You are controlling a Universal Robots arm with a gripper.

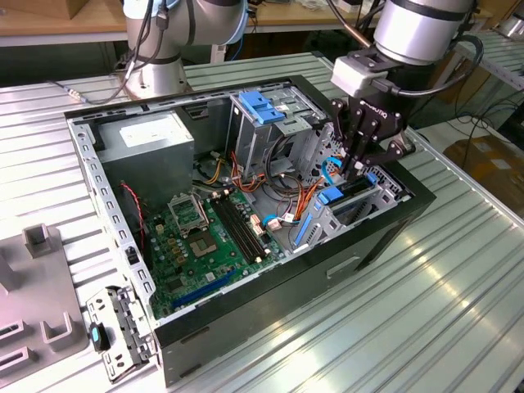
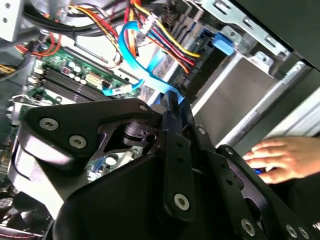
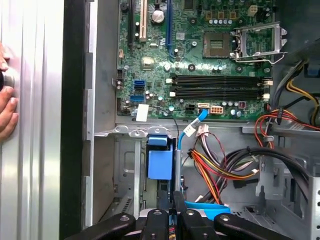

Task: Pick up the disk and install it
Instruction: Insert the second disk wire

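Note:
The disk point(image 1: 354, 190) stands on edge in the drive bay at the exterior view's right side of the open computer case point(image 1: 270, 315), with blue rails at both ends. My gripper point(image 1: 358, 166) hangs straight above it, fingers closed on the disk's upper edge. In the first wrist view the gripper point(image 3: 178, 197) points at the disk's blue rail point(image 3: 160, 162) and a thin grey edge beside it. In the second wrist view the gripper point(image 2: 171, 100) ends at a blue part, next to a blue flat cable point(image 2: 135, 55).
Coloured cable bundles point(image 3: 220, 165) lie beside the bay. A metal cage with a blue latch point(image 1: 260, 106) and a grey power-supply box point(image 1: 151, 143) stand farther back, the motherboard point(image 1: 205, 237) on the case floor. A person's hand point(image 2: 280, 155) rests on the table outside the case.

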